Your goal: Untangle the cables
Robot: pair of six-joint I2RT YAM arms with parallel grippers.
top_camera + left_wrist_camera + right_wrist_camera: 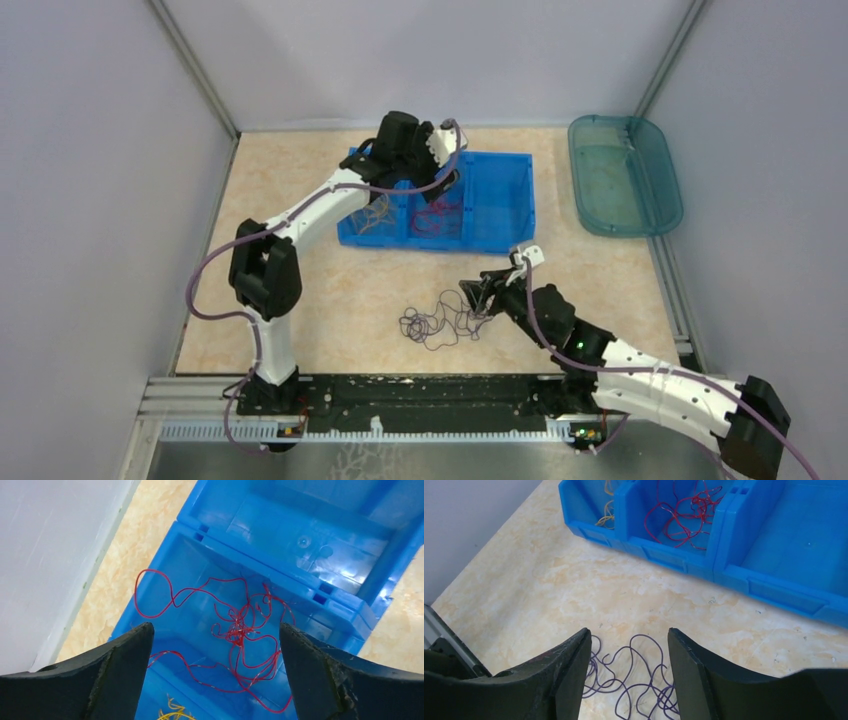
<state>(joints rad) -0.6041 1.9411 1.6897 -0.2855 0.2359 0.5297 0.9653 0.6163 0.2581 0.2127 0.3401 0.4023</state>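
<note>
Dark purple cables lie in a loose tangle on the table, also in the right wrist view. My right gripper is open and empty just above their right side. Red cables lie in the middle compartment of the blue bin. Orange-yellow cables lie in its left compartment. My left gripper is open and empty above the red cables.
The bin's right compartment holds nothing. A teal tray stands at the back right. Grey walls enclose the table on the left, back and right. A metal rail runs along the near edge.
</note>
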